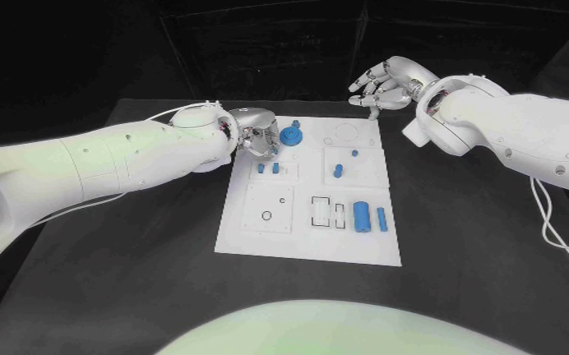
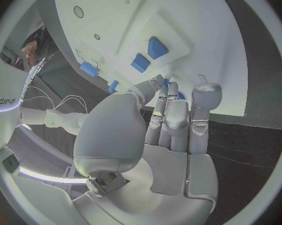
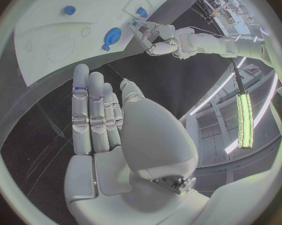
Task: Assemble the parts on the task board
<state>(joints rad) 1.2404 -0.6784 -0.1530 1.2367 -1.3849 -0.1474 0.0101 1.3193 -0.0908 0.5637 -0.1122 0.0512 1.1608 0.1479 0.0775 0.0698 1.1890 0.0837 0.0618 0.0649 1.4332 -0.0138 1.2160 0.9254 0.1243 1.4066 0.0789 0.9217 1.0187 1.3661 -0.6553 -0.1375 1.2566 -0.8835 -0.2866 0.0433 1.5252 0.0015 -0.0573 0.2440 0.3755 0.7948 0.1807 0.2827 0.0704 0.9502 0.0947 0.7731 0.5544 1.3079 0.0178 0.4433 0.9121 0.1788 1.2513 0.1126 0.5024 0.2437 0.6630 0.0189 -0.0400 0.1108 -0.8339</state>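
The white task board (image 1: 306, 236) lies mid-table with several blue parts on it. My left hand (image 1: 252, 135) hovers over the board's far left corner, fingers pointing down beside a round blue part (image 1: 293, 136). Its thumb and fingertips (image 2: 166, 86) meet on a small blue part (image 3: 135, 23). Just nearer on the board stand two small blue blocks (image 1: 268, 168), also in the left wrist view (image 2: 149, 55). My right hand (image 1: 381, 84) is raised off the board's far right corner, fingers (image 3: 90, 110) together and holding nothing.
Two long blue pieces (image 1: 371, 217) lie near the board's right edge beside a rectangular slot (image 1: 322, 212). Another blue piece (image 1: 338, 169) sits mid-board. Black table (image 1: 131, 281) surrounds the board on all sides.
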